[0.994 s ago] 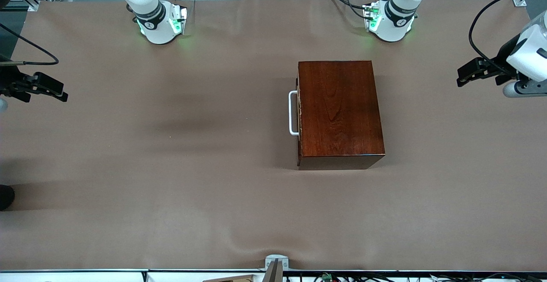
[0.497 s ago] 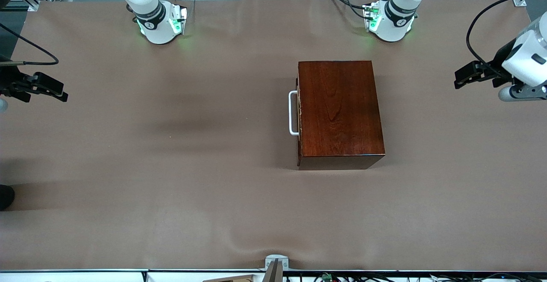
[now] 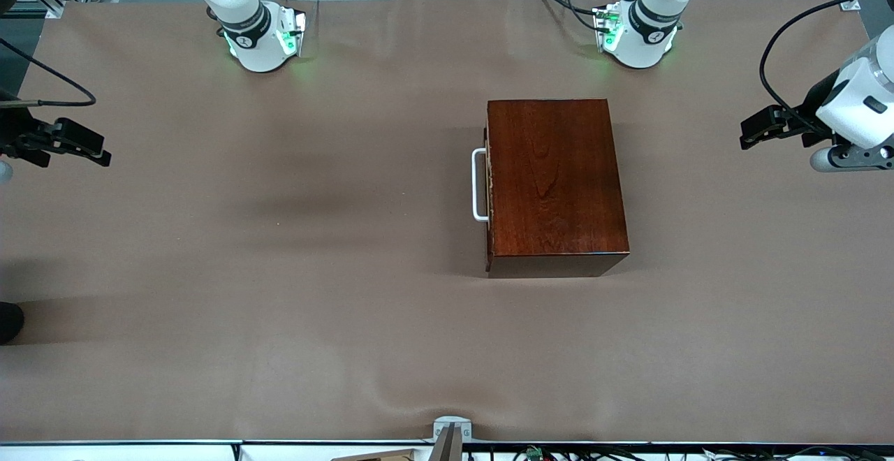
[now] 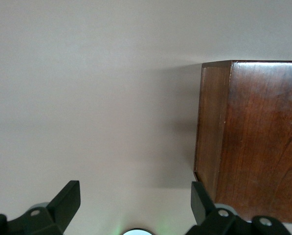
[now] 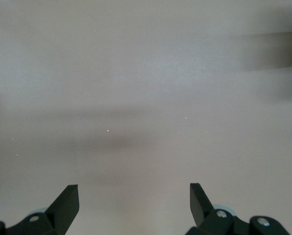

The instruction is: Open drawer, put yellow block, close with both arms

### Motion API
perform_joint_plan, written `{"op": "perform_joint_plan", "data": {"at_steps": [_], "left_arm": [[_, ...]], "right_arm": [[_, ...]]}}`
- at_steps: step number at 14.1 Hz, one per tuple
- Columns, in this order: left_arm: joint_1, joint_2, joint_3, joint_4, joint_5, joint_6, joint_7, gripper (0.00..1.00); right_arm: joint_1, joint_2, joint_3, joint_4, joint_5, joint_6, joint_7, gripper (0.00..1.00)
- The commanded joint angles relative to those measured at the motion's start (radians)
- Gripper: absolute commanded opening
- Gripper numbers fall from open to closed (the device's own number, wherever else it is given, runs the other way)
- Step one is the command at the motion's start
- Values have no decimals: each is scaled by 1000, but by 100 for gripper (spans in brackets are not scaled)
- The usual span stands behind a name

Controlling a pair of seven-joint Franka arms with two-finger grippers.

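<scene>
Left end effector (image 3: 751,130) spread over table's left-arm end, right end effector (image 3: 98,150) spread over bare cloth, drawer (image 3: 487,185) shut

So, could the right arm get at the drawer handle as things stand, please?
Probably yes: the handle faces the right arm's end, with only bare table between it and the open right end effector.

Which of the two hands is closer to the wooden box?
The left hand, over the cloth at the left arm's end, is closer to the wooden box; the right hand waits much farther away.
</scene>
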Motion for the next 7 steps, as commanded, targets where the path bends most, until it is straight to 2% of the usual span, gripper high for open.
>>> {"op": "perform_joint_plan", "data": {"at_steps": [1,7], "left_arm": [[7,-12,-22,-1,-10,-8,19,100],[7,-16,-25,-1,-10,-13,11,100]], "right_arm": [[-4,-20,3,-11,0,-4,0,100],[-4,-20,3,-11,0,-5,0,100]]}}
